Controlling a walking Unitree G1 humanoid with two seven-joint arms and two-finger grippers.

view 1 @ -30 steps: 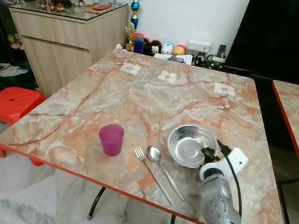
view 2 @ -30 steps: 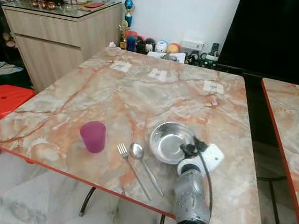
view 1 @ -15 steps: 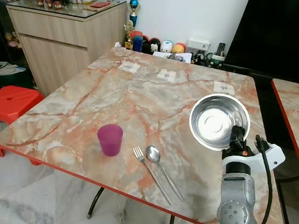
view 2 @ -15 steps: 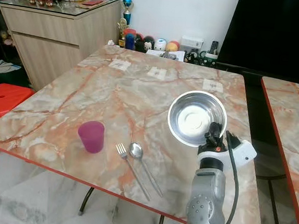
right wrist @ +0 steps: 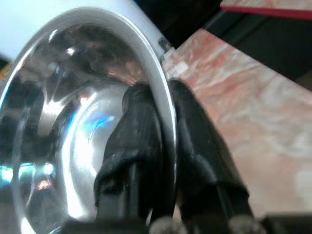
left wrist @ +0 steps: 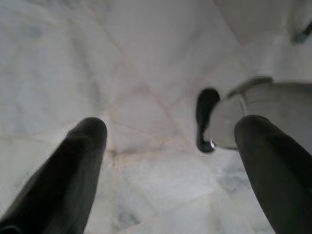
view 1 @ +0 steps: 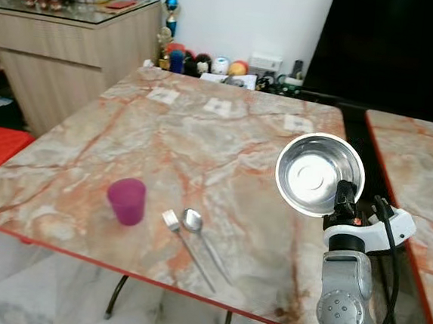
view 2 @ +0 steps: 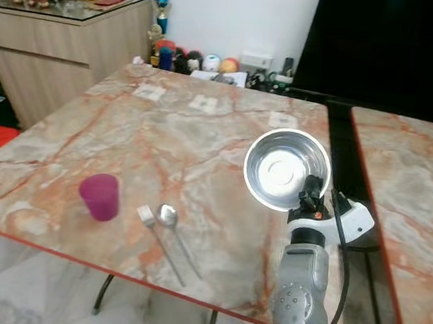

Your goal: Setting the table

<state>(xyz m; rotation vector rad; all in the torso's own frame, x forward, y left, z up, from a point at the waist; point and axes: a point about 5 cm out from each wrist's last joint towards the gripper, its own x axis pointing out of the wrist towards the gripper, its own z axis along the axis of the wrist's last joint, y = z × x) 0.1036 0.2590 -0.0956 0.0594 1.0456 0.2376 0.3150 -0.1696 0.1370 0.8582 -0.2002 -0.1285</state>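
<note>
- Right tool (view 1: 343, 194) is closed on the rim of the steel bowl (view 1: 318, 174), one black finger inside the rim and one outside, as the right wrist view shows (right wrist: 161, 126).
- Steel bowl is held up off the marble surface (view 1: 203, 142), tipped on edge with its hollow facing the camera, above the surface's right side.
- Left tool (left wrist: 170, 161) has its two fingers spread wide apart with nothing between them, over the pale marble floor (left wrist: 122, 73).
- Purple cup (view 1: 126, 200) stands upright on the surface, well left of the bowl.
- Fork (view 1: 186, 248) and spoon (view 1: 203, 240) lie side by side just right of the cup, between cup and bowl.
</note>
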